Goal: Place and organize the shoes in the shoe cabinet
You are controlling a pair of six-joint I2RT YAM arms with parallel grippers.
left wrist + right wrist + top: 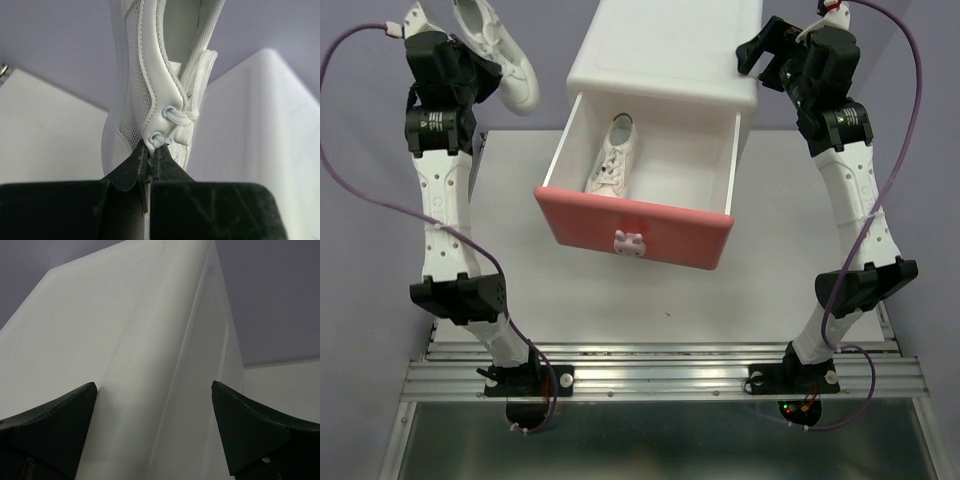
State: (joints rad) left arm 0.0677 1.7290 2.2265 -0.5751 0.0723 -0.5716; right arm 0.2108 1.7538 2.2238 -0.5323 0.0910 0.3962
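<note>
The white shoe cabinet (pixel 670 50) stands at the table's back middle with its darker pink drawer (pixel 635 225) pulled open. One white sneaker (pixel 612 158) lies in the drawer's left half. My left gripper (pixel 468 68) is shut on the lace edge of a second white sneaker (pixel 500 45) and holds it in the air left of the cabinet; in the left wrist view the sneaker (pixel 160 85) hangs from my left gripper (pixel 151 152). My right gripper (pixel 760 55) is open at the cabinet's top right corner (pixel 150 340). The orange sneakers are out of view.
The white table (pixel 500 230) runs around the open drawer, which reaches toward me over the table's middle. A white bunny knob (pixel 629 242) sits on the drawer front. Purple cables loop beside both arms.
</note>
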